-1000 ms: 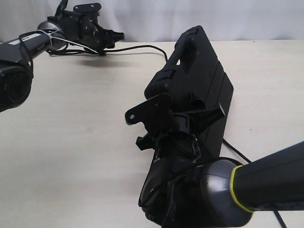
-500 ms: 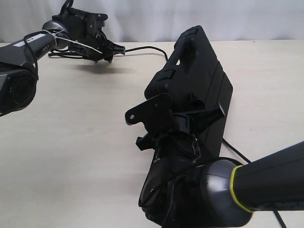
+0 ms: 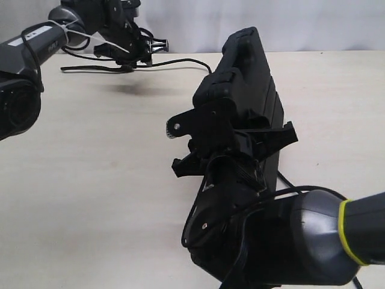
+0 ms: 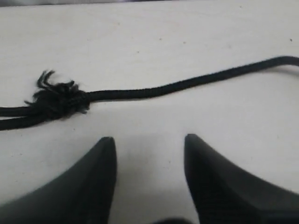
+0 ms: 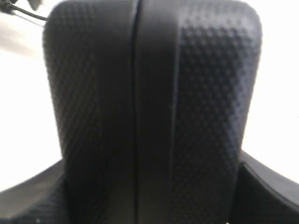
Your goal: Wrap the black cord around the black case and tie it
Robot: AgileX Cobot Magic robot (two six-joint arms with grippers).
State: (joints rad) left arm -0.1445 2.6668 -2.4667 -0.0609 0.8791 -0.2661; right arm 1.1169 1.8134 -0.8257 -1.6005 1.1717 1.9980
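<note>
The black case stands tipped up on its long edge in the middle of the table. My right gripper is shut on its near end; in the right wrist view the textured case edge fills the gap between the fingers. The black cord lies on the table at the back and runs to the case. Its frayed knot lies just ahead of my left gripper, which hangs open above the table with nothing in it. In the exterior view the left gripper is at the back left.
A short piece of cord comes out from under the case on the right. The light wooden table ends at a white backdrop. The right arm's bulky wrist fills the near right.
The left gripper has risen and shifted right along the cord. The right gripper has tipped the case further up onto its edge.
</note>
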